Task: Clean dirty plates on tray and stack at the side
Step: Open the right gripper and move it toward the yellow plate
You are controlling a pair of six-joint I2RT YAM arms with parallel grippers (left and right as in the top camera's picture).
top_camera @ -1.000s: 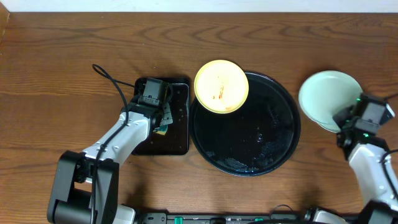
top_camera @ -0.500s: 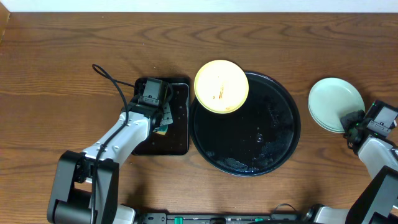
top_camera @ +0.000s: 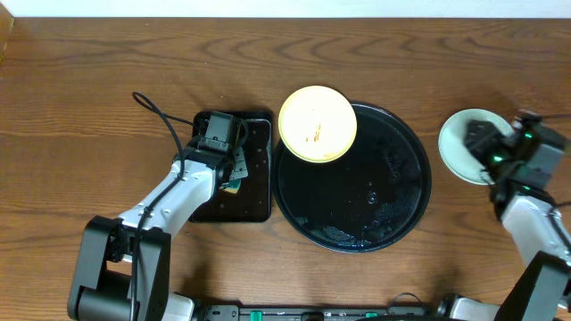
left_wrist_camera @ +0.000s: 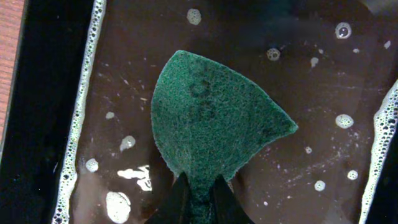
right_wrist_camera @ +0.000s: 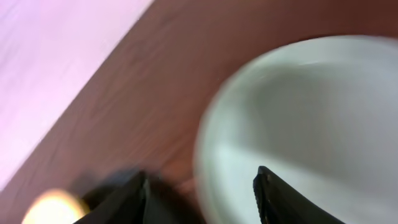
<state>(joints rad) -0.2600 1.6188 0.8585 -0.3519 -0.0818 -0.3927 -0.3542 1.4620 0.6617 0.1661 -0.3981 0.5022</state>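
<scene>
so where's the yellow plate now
Overhead, the yellow plate sits on the top-left rim of the round tray, just right of the rectangular tray.

The left arm (top_camera: pixel 165 203), with a black cable (top_camera: pixel 162 116), and right arm (top_camera: pixel 528 214) have white links and black joints.

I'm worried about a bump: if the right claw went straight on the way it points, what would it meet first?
Most likely the mint-green plate, whose rim lies just ahead of the right claw, between its open fingers. The view is blurred, so depth is uncertain.

Mint plate (right_wrist_camera: pixel 323 124) blurred, edge-cropped (right wrist view).
</scene>
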